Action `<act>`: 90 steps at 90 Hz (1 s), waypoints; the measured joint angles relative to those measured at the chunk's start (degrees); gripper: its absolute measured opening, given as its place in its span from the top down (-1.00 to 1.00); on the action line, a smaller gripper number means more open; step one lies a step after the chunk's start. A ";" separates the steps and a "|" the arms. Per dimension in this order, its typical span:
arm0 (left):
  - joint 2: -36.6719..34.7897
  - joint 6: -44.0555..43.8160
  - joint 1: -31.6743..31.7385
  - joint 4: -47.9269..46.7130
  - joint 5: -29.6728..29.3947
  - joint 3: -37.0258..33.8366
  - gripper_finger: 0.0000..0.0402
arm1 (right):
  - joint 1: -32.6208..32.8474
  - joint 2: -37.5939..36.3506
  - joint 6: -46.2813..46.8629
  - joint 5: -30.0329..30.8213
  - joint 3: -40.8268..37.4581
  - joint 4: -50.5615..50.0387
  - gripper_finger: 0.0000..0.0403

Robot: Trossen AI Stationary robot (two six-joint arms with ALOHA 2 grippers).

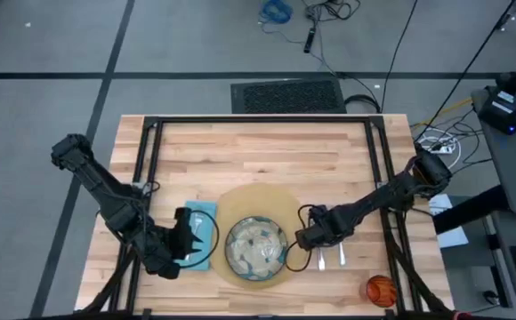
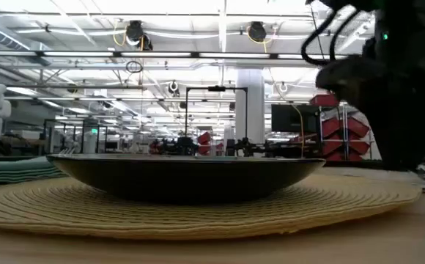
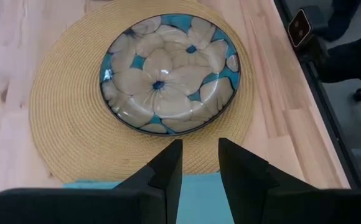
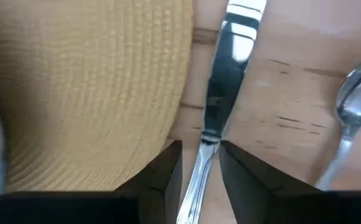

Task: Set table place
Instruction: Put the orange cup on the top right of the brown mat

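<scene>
Wooden butcher-block planks form the top of the desk [image 1: 267,151], which is carried on a black frame. A round woven placemat [image 1: 256,206] is laid near the front edge, and a dish [image 1: 256,246] with a blue and cream flower pattern is set on its front half. A teal napkin [image 1: 201,233] is spread on the desk just left of the placemat, its edge touching the mat's rim.

The left gripper [image 1: 189,240] is positioned over the napkin, pointed toward the dish. In the left wrist view its jaws are seen slightly apart with nothing between them, above the near edge of the napkin [image 3: 199,198].

The right gripper [image 1: 304,238] is lowered at the right rim of the placemat. In the right wrist view its jaws are set on either side of the handle of a knife [image 4: 221,93], which lies on the desk just beside the placemat [image 4: 87,81]; whether the handle is actually gripped cannot be told. A spoon [image 4: 355,109] lies near the knife on the side away from the mat.

An orange cup [image 1: 381,289] stands at the front right corner, well apart from the rest.
</scene>
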 joint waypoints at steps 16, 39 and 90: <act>0.00 0.01 0.01 0.00 0.31 0.00 0.56 | -0.31 -0.40 -3.99 1.82 8.99 -10.87 0.51; 0.17 0.12 0.00 5.22 0.46 0.00 0.56 | 5.12 -0.44 -18.52 5.56 20.47 -18.29 0.51; 0.50 6.39 4.08 25.42 -6.23 0.02 0.56 | 36.37 -7.11 8.11 11.79 24.27 -41.84 0.51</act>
